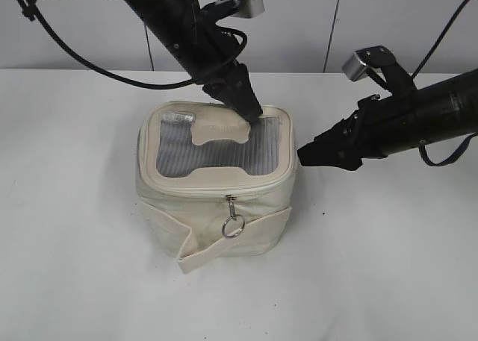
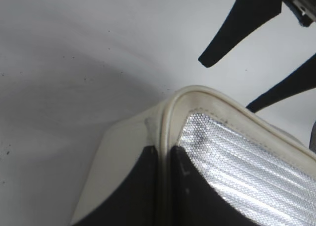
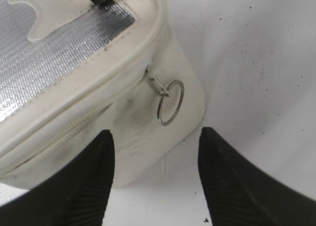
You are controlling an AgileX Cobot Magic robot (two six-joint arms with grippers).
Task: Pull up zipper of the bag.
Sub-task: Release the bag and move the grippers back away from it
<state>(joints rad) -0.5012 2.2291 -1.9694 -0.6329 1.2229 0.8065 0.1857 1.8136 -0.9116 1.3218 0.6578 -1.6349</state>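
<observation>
1. Boxy cream leatherette bag sits mid-frame on the white table.
2. One ringed silver zipper pull shows.
3. Left gripper, at top, is clamped on the lid rim; right gripper, fingers spread, holds nothing.

One bag, one ringed zipper pull, two end effectors, one table.

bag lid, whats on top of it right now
On the bag lid sit a grey mesh panel and cream patch. The left tool pinches the lid's back rim. Inside the bag is hidden.
</observation>
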